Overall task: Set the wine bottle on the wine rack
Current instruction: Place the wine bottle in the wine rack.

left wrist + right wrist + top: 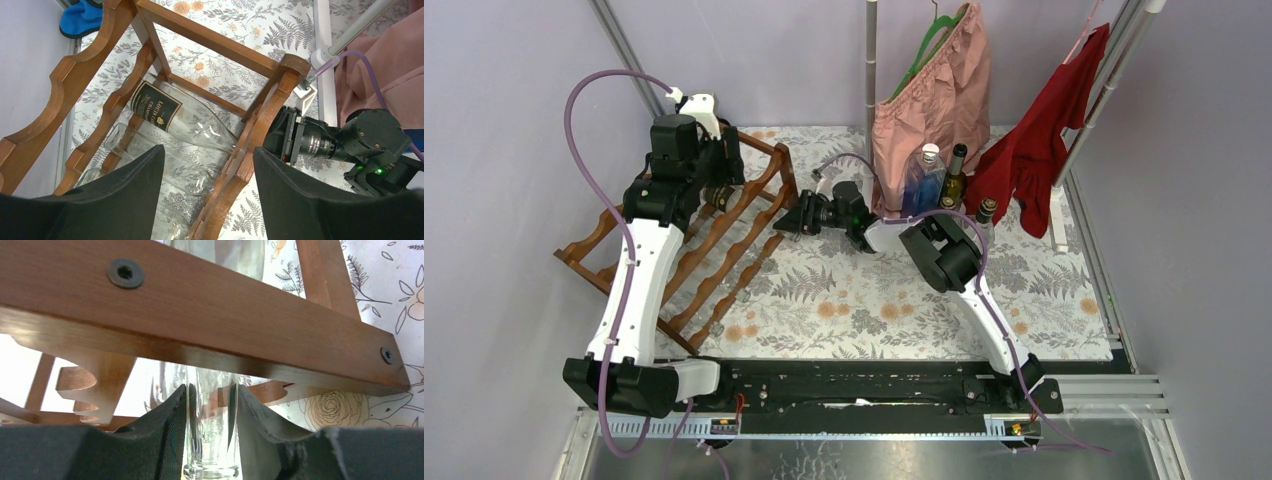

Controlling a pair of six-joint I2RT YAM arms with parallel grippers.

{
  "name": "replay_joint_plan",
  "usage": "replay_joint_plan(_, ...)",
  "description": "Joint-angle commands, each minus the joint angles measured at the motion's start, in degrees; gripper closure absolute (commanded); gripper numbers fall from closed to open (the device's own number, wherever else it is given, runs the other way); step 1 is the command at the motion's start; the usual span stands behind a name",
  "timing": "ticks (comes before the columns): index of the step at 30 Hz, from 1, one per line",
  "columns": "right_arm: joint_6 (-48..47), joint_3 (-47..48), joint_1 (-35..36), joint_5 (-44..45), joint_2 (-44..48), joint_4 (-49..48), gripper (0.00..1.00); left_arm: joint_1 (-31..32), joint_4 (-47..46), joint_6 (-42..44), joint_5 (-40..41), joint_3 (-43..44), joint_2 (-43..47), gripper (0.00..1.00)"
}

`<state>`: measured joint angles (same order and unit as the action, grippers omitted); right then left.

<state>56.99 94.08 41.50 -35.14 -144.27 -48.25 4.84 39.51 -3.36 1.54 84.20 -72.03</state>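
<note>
I am clamping my right pincer (212,405) on the clear glass wine bottle (192,125) in the scalloped wooden wine rack (200,34), black label (156,106) reading "LOUIS"; left pincer (209,155) gaping above

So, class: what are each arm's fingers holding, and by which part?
The right fingers clamp the clear wine bottle by its neck; the left fingers hold nothing.

Wine rack (724,262) on floral table (854,305)
</note>
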Motion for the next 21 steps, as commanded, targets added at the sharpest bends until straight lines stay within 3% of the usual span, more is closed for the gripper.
replay_joint_plan(1, -9.74, 4.55, 1.12, 0.06, 3.7, 6.42, 0.76, 0.23, -1.7, -0.18, -0.74, 0.65, 0.66, 0.27)
replay_joint_plan(9, -23.01, 8.57, 1.57, 3.03, 5.03, 20.69, 0.46, 0.24, -2.16, -1.09, -1.17, 0.94, 1.61, 0.27)
replay_joint_plan(21, -36.6, 8.34, 1.66, 7.42, 8.83, 32.36, 0.23, 0.25, -3.28, -1.45, -1.28, 1.58, 3.61, 0.27)
